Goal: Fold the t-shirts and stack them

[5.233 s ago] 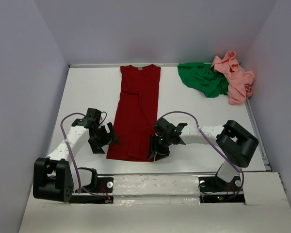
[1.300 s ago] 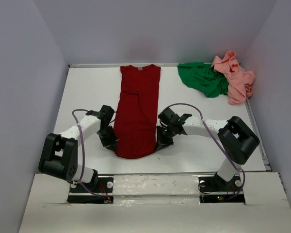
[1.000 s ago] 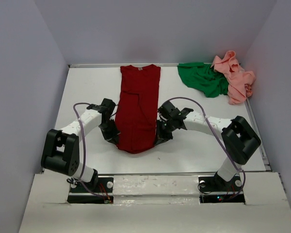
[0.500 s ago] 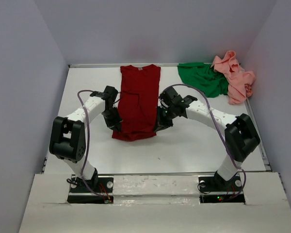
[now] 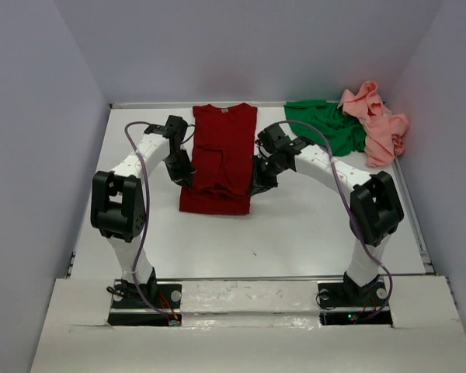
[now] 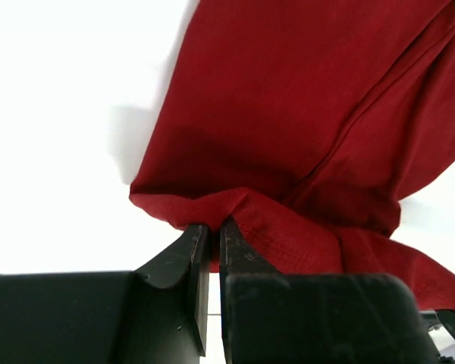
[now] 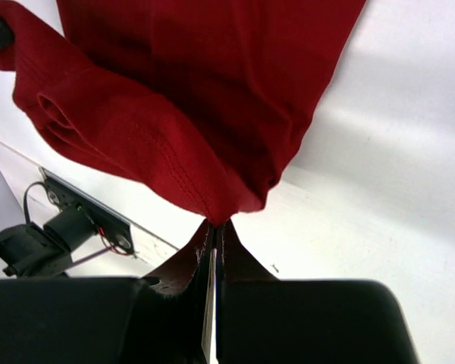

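Observation:
The dark red t-shirt [image 5: 220, 151] lies lengthwise in the middle of the table, collar at the far edge, its near half lifted and doubled back. My left gripper [image 5: 183, 176] is shut on the hem's left corner [image 6: 212, 216]. My right gripper [image 5: 258, 185] is shut on the hem's right corner [image 7: 216, 216]. Both hold the hem above the shirt's lower part; the fold's near edge [image 5: 214, 207] rests on the table. The bright green t-shirt [image 5: 326, 126] and the salmon pink t-shirt [image 5: 377, 124] lie crumpled at the far right.
Grey walls close in the white table [image 5: 295, 233] on the left, back and right. The two arm bases [image 5: 140, 291] stand on the near ledge. The green and pink heap sits just beyond my right arm's elbow [image 5: 320, 159].
Both grippers have carried the red shirt's hem away from the near edge toward the collar, so the shirt's near half now doubles over. Both arms have stretched out farther.

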Robot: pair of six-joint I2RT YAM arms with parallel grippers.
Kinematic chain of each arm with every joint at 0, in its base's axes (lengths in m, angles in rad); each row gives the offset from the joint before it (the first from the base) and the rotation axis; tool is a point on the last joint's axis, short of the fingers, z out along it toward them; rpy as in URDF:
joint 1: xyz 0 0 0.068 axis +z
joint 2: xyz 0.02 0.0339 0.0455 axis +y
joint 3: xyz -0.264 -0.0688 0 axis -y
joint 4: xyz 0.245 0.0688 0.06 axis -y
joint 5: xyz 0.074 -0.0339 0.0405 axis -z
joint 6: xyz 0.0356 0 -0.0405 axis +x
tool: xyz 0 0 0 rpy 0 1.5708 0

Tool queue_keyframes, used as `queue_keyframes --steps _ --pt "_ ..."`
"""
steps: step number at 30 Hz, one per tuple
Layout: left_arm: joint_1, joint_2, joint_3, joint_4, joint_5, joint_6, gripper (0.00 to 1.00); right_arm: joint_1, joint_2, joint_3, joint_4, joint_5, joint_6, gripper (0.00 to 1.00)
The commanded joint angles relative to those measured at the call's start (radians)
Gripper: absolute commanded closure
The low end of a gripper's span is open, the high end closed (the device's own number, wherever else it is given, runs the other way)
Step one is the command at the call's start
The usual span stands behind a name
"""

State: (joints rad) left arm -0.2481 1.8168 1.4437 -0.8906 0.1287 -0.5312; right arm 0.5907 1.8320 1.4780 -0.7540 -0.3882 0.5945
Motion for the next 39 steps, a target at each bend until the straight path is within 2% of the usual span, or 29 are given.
queue_keyframes --steps 1,18,39 --pt "0.02 0.038 0.101 -0.057 -0.02 0.036 1.0 -0.031 0.039 0.093 -0.045 0.005 -0.047 1.0" --pt "0.029 0.211 0.372 -0.107 -0.032 0.024 1.0 -0.104 0.202 0.353 -0.136 -0.025 -0.12 1.0" --pt "0.029 0.326 0.555 -0.113 -0.05 -0.013 1.0 -0.152 0.332 0.562 -0.185 -0.024 -0.17 1.0"
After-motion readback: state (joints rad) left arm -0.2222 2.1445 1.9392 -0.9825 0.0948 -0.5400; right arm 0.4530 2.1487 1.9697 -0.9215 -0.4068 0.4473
